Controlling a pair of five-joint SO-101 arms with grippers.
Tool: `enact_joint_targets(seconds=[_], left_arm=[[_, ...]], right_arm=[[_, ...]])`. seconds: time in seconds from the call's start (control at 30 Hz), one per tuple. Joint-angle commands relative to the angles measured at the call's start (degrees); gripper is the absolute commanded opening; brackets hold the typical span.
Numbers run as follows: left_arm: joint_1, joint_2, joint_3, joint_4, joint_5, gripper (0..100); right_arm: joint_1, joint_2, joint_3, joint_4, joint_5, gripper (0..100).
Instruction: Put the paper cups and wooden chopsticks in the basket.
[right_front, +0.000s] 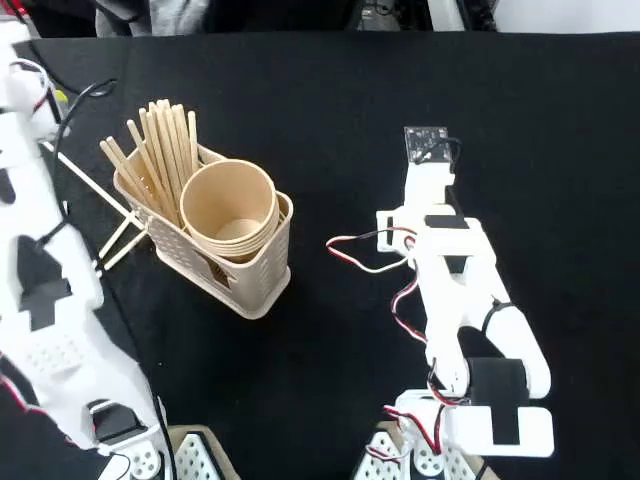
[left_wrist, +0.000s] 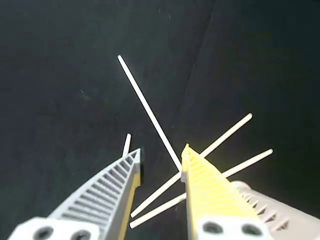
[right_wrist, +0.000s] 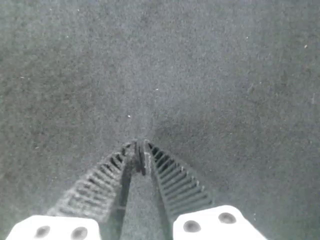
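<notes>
L gripper (left_wrist: 161, 149) hangs over loose chopsticks (left_wrist: 145, 105) on the black table (right_front: 350, 90), left of the basket (right_front: 250, 278). Jaws apart, gripping nothing. R gripper (right_wrist: 140, 147) closed tight, empty, well apart from basket. Paper cups (right_front: 230, 200) + chopstick bundle (right_front: 165, 135) stand inside it.

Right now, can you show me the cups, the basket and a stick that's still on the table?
cups (right_front: 226, 195): high view, inside wall of the top cup.
basket (right_front: 262, 276): high view, its outer wall.
loose stick (left_wrist: 150, 113): left wrist view, middle of its length.
</notes>
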Motion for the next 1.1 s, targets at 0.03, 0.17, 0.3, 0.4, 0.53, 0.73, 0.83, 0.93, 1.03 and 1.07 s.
enact_joint_targets(seconds=[0.03,0.17,0.3,0.4,0.53,0.73,0.83,0.93,1.03,1.07], left_arm=[[-2.7,6.7,-3.1,2.6,-4.1,14],[-4.8,10.5,-1.7,3.8,-5.5,14],[-3.2,14.1,1.0,3.3,-5.7,14],[-1.7,17.2,0.8,2.4,-5.7,14],[-3.6,21.5,-3.6,2.3,-5.8,15],[-8.7,29.4,-10.6,2.4,-11.5,18],[-11.5,33.1,-12.7,2.4,-17.5,18],[-11.9,37.1,-14.2,1.9,-20.0,18],[-10.5,41.9,-16.9,1.1,-19.8,18],[-10.2,43.5,-17.9,0.8,-19.8,18]], right_arm=[[-0.8,-1.3,-0.2,-0.9,-0.1,1.4],[-0.9,-1.3,-0.2,-0.9,-0.1,1.4],[-0.9,-1.3,-0.2,-0.9,-0.1,1.4],[-0.9,-1.3,-0.2,-0.9,-0.1,1.4],[-0.8,-1.3,-0.2,-0.8,-0.1,1.4],[-0.8,-1.3,-0.1,-0.8,-0.1,1.4],[-0.8,-1.3,-0.1,-0.8,-0.1,1.4],[-0.8,-1.3,-0.1,-0.8,-0.1,1.4],[-0.8,-1.3,-0.1,-0.8,-0.1,1.4],[-0.8,-1.3,-0.1,-0.8,-0.1,1.4]])
